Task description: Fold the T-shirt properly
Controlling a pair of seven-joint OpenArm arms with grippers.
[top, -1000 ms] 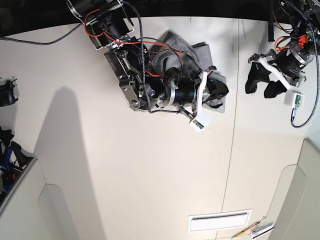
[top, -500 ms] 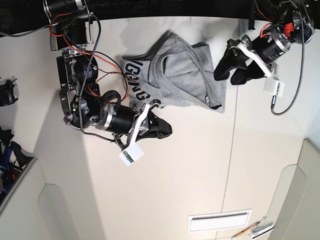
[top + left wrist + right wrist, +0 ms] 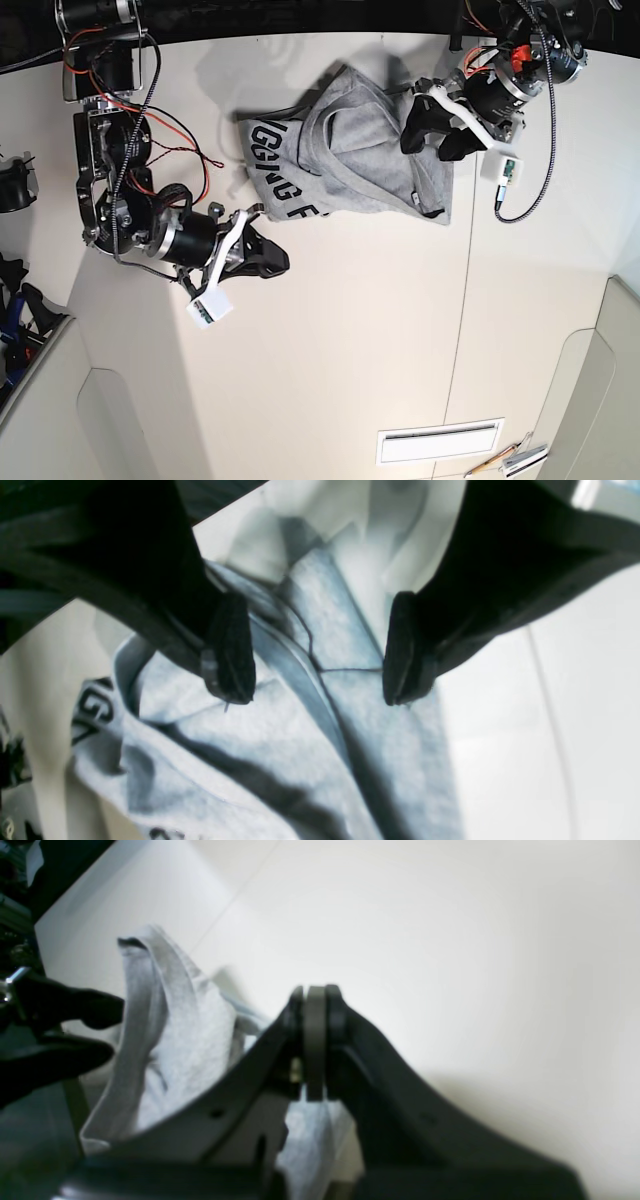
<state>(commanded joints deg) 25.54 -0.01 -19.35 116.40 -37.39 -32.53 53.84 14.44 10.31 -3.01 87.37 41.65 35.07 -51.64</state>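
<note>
The grey T-shirt [image 3: 345, 150] lies crumpled at the table's far middle, with black lettering [image 3: 270, 185] showing along its left part. My left gripper [image 3: 431, 138] is open and hovers over the shirt's right edge. In the left wrist view its fingers [image 3: 231, 650] straddle a fold and seam of the T-shirt [image 3: 320, 730]. My right gripper [image 3: 278, 261] is shut and empty, just above the bare table below and left of the shirt. In the right wrist view the gripper [image 3: 313, 1040] has its pads pressed together, with the T-shirt [image 3: 175, 1030] behind it.
A table seam [image 3: 468, 270] runs down right of the shirt. A white slotted plate [image 3: 438, 441] and pens [image 3: 505, 460] lie at the front right. Black gear [image 3: 14, 186] sits at the left edge. Red and black cables [image 3: 165, 130] hang along the right arm.
My right arm has swung off the shirt, leftward and toward the front, uncovering it. My left gripper has moved in from the right to the shirt's right edge.
</note>
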